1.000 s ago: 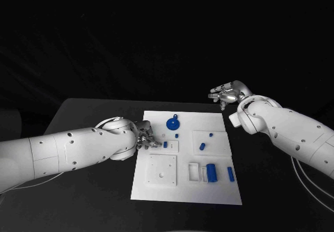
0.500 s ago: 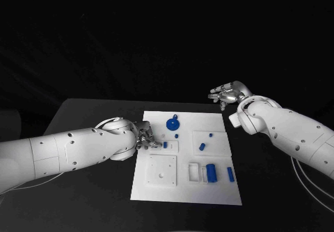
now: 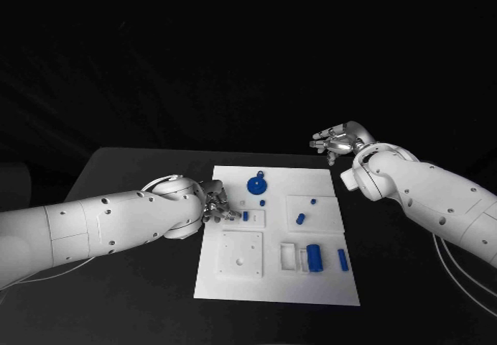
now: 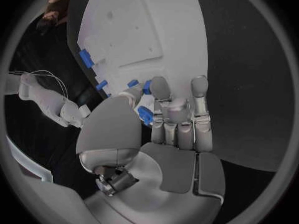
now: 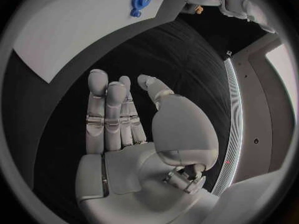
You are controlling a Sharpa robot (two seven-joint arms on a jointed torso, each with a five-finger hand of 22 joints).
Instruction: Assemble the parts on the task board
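one small blue part (image 4: pixel 145 115) sits pinched in my left hand (image 3: pixel 215 203) fingers (image 4: pixel 161 92) at the task board (image 3: pixel 321 291) left edge; i judge seating it is next, needing careful alignment. my right hand (image 3: pixel 339 141) hangs released beyond the board over the desk (image 3: pixel 135 172). the target socket is hidden.

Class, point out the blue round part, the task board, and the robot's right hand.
blue round part (image 3: pixel 258 186), head view, its disc face.
task board (image 3: pixel 278 287), head view, bare near edge.
right hand (image 5: pixel 118 119), right wrist view, base of its fingers.
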